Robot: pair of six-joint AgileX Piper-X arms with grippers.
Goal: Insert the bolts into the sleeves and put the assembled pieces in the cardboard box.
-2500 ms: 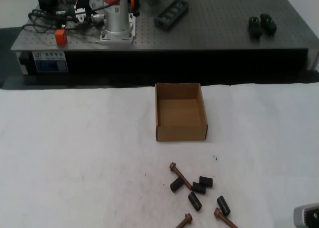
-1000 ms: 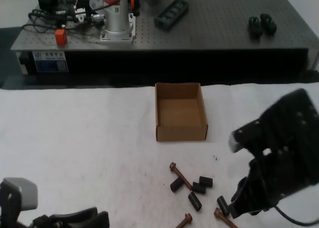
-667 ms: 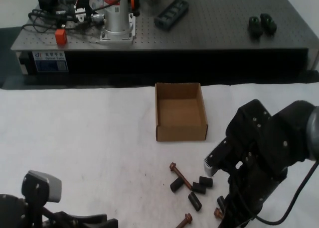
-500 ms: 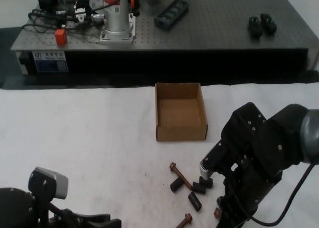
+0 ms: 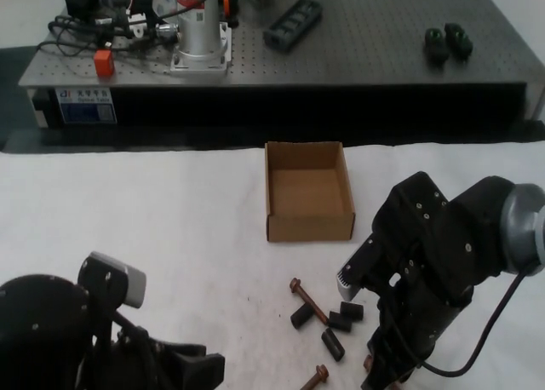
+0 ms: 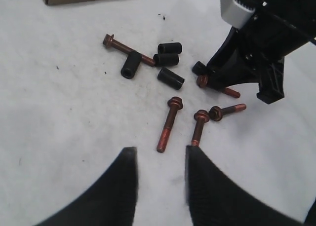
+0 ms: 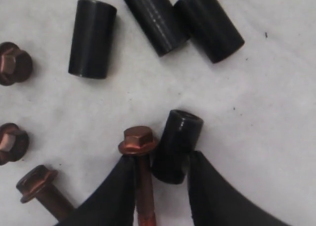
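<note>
Right pincer (image 7: 160, 159) straddles a bolt (image 7: 138, 140), shank end cut off.

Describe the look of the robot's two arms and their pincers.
Both arms are black: the left arm carries a grey block, the right arm a silver band and a looping black cable. The left pincer and right pincer each have two black, tapering fingers.

White bench (image 5: 128, 228); on it cardboard box (image 5: 311, 226), copper bolts (image 6: 168, 125), black sleeves (image 6: 171, 78)

right arm (image 5: 443, 245): matte black, black cable (image 5: 498, 326) | left arm (image 5: 43, 330): black, grey block (image 5: 115, 281) | fingers (image 6: 118, 196): black, curved
</note>
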